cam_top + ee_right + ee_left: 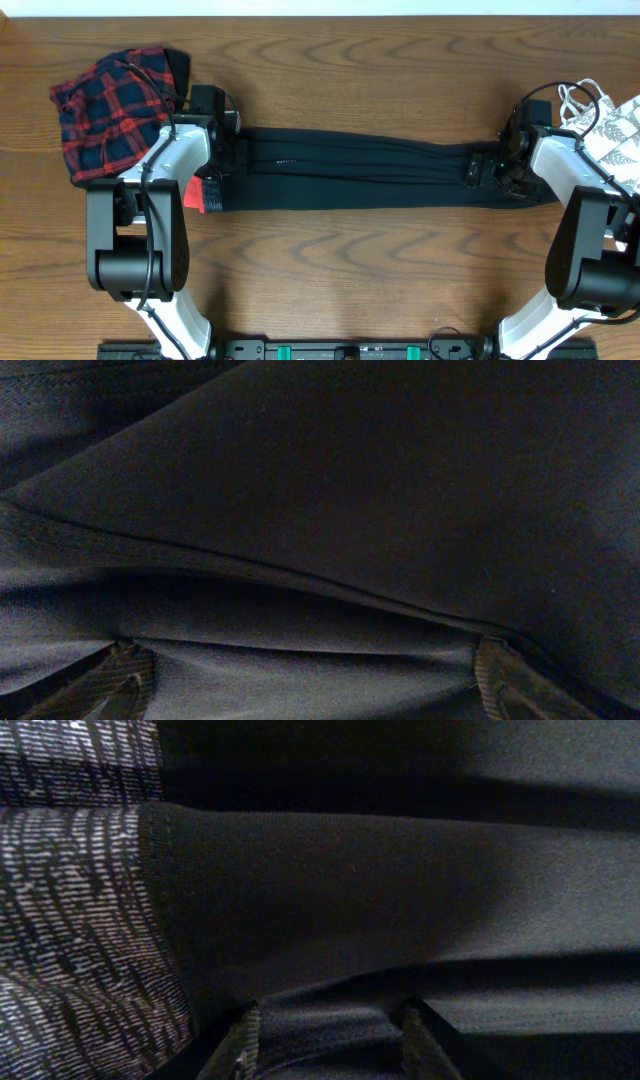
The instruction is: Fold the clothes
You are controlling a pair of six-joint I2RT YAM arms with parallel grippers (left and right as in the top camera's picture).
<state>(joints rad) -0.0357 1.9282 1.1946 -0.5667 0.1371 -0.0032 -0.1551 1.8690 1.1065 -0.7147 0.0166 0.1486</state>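
The black leggings (350, 170) lie stretched flat across the table, with the grey-and-coral-red waistband (203, 192) at the left end. My left gripper (232, 160) is at the waistband end, its fingers (330, 1040) closed partway on a raised fold of black fabric (400, 890). My right gripper (492, 168) is at the ankle end, its fingers (310, 680) spread wide, with black fabric (380, 490) lying slack between them. The red-navy plaid piece (105, 110) lies at the far left. The white leaf-print top (615, 130) lies at the far right.
The brown wooden table (350, 260) shows in front of and behind the leggings. Both arm bases stand at the front edge, left (135, 250) and right (590, 270).
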